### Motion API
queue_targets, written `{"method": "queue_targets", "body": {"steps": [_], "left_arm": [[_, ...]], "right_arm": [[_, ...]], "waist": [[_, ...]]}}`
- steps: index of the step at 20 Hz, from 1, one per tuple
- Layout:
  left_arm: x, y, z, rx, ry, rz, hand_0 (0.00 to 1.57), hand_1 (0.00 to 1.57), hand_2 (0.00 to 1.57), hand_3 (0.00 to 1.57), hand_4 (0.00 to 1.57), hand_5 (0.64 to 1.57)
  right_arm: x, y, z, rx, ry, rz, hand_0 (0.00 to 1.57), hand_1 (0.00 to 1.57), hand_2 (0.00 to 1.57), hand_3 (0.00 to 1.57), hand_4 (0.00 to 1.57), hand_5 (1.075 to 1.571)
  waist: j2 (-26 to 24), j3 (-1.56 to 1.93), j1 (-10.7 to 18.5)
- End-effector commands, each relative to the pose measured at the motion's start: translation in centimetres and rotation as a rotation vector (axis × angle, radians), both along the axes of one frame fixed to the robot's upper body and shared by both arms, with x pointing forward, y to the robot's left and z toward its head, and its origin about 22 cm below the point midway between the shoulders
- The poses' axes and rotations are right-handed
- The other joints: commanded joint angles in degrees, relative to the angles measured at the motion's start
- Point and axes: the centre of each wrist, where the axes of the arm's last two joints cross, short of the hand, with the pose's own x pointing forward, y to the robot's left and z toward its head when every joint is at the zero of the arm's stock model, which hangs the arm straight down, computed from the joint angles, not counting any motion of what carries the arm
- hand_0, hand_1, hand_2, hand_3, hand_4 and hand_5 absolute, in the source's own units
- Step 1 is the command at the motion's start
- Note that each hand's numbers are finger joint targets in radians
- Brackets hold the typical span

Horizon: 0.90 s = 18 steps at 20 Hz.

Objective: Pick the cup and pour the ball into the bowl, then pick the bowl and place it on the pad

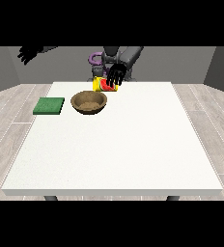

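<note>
Three things sit toward the far side of the white counter [114,144]: a brown wooden bowl [89,102], a flat green pad [49,106] close beside it near the counter's edge, and a yellow-and-red cup [105,85] just behind the bowl. The hand at the view's right [117,75] is on the cup, its fingers curled over the top and holding it tilted. The hand at the view's left [27,53] hangs raised beyond the counter, fingers spread wide. I cannot make out the ball.
</note>
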Motion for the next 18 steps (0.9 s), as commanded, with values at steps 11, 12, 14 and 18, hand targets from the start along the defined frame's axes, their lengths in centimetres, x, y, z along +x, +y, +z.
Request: {"method": "queue_targets", "body": {"steps": [11, 12, 14, 18], "left_arm": [[0.9, -6.3, 5.6, 0.642, -0.121, 0.051, 0.61, 0.61, 1.49, 1.54, 1.03, 1.571], [0.6, -6.5, 5.3, 0.664, -0.134, 0.048, 0.41, 0.41, 1.34, 1.55, 1.02, 1.571], [-1.1, -6.6, 3.7, 0.678, -0.098, -0.019, 0.25, 0.25, 1.23, 1.56, 1.08, 1.57], [-1.3, -8.1, 5.7, 0.73, -0.07, -0.008, 0.0, 0.0, 1.14, 1.57, 1.12, 1.571]], "right_arm": [[2.8, 3.8, -1.6, 0.022, 0.006, 0.055, 0.0, 0.0, 0.0, 0.31, 0.69, 1.553], [3.0, 2.2, -0.5, 0.02, -0.032, 0.079, 0.0, 0.0, 0.0, 0.33, 0.69, 1.553], [3.0, 2.6, -1.0, 0.011, 0.009, 0.057, 0.0, 0.0, 0.0, 0.32, 0.69, 1.553], [2.9, 3.2, -1.6, 0.01, 0.004, 0.084, 0.0, 0.0, 0.0, 0.17, 0.71, 1.55]], "waist": [[-0.9, -0.11, -3.9], [1.46, -0.1, -3.59], [0.12, -0.14, -2.52], [-0.01, -0.15, -3.34]]}}
